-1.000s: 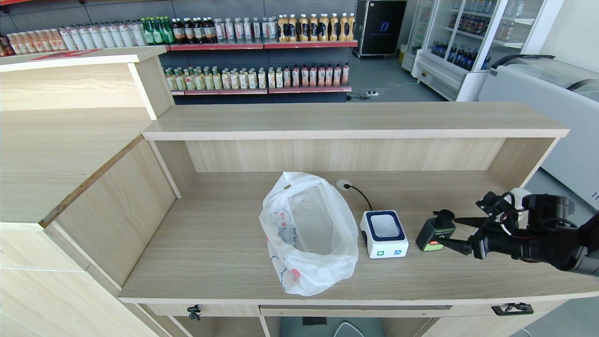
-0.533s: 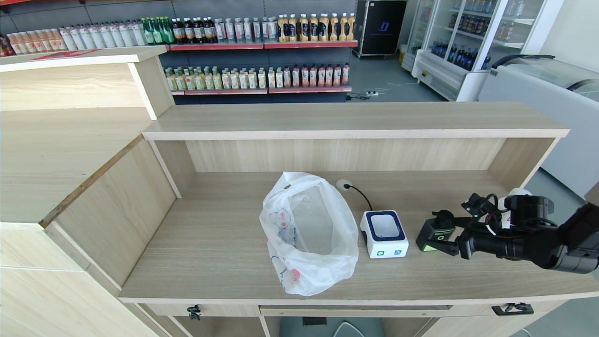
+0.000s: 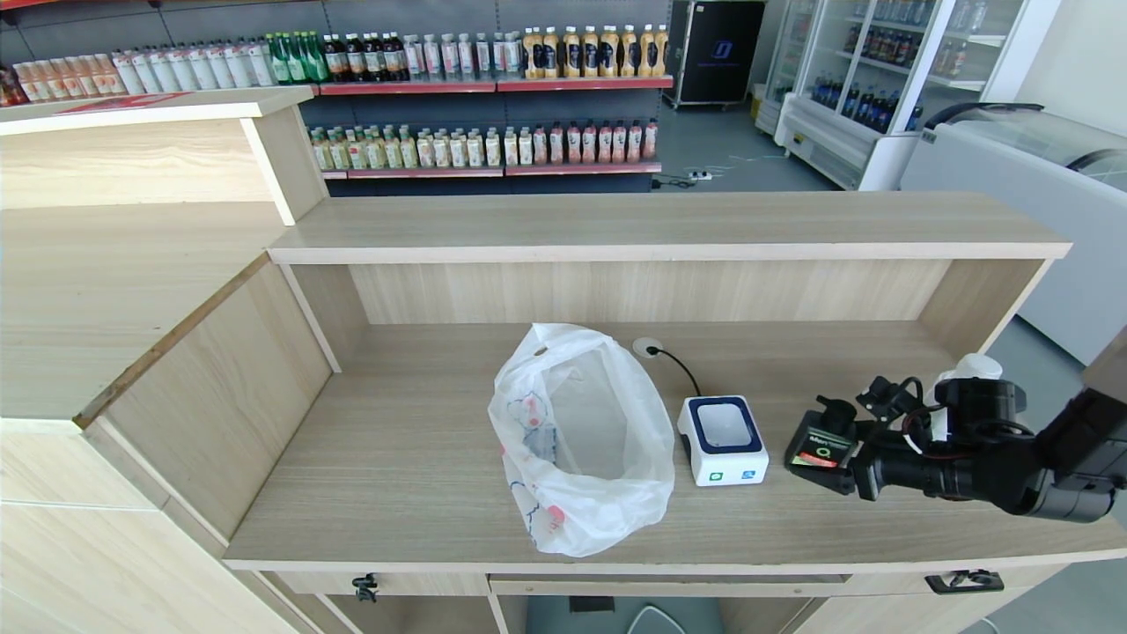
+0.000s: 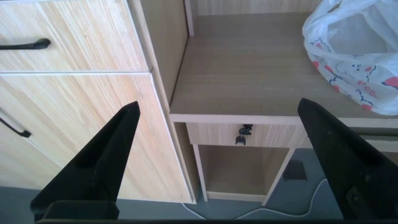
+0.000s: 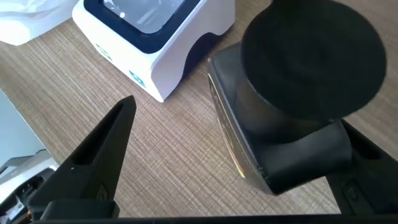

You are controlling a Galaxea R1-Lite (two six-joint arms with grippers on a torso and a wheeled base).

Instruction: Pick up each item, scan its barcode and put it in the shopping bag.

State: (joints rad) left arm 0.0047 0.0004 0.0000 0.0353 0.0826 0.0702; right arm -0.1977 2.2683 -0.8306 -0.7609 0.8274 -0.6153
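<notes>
Your right gripper [image 5: 245, 124] stands wide open astride the bottle [image 3: 819, 445], with one finger close against it and the other well apart. The bottle sits on the wooden counter [image 3: 423, 458], right of centre in the head view, just right of the white scanner [image 3: 722, 438]. The thin plastic bag [image 3: 581, 440] gapes at centre. The bottle is squat, square-bodied and dark with a broad round cap. It looks rigid and smooth, perhaps slippery, so take the flat sides below the cap. Your left gripper [image 4: 217, 106] is wide open and empty, off the counter's front edge.
</notes>
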